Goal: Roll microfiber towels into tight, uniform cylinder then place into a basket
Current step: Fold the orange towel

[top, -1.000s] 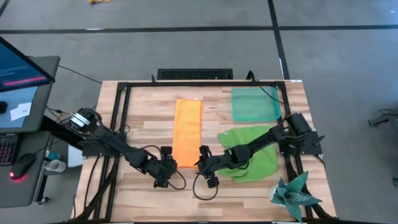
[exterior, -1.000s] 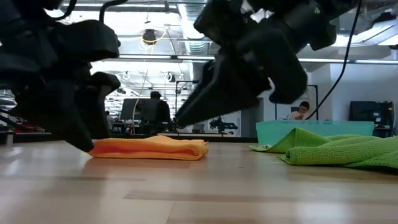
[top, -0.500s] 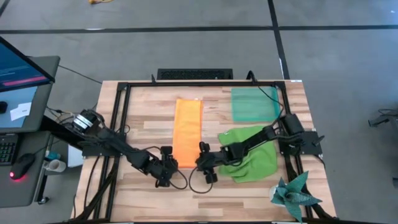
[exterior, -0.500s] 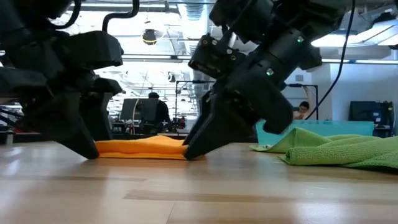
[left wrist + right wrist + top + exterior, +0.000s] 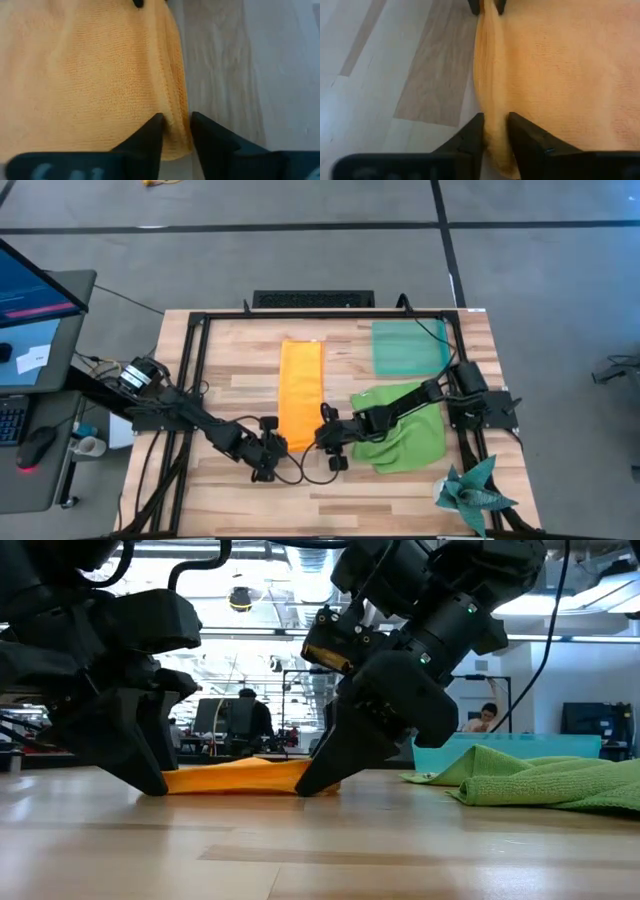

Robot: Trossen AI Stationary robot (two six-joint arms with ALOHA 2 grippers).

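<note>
The orange towel (image 5: 301,392) lies folded into a long narrow strip down the middle of the table, flat on the wood. My left gripper (image 5: 276,446) is at its near left corner, and my right gripper (image 5: 322,438) is at its near right corner. Each is closing on the cloth's near end. In the low view the left gripper (image 5: 152,778) and the right gripper (image 5: 318,778) stand at the two ends of the orange towel (image 5: 240,776). The green towel (image 5: 402,427) lies crumpled at the right. The teal-green basket (image 5: 408,347) stands at the far right. My left gripper is closing its two fingers on the orange towel's near edge (image 5: 175,111), at the left corner. The fingers slant down from the left. The cloth lies on the table. My right gripper is closing its two fingers on a raised fold along the orange towel's near edge (image 5: 492,116), at the right corner. The fingers slant down from the near right. The rest of the cloth lies flat on the table.
A dark teal spiky star-shaped potted plant lies at the near right corner. A black frame (image 5: 200,320) runs round the table top. A monitor and desk stand off the table's left. Bare wood shows left of the orange strip.
My right gripper has come down to the orange towel's near right corner. My left gripper has settled at the near left corner. The towel's near end, bulging before, now lies lower between the two grippers.
</note>
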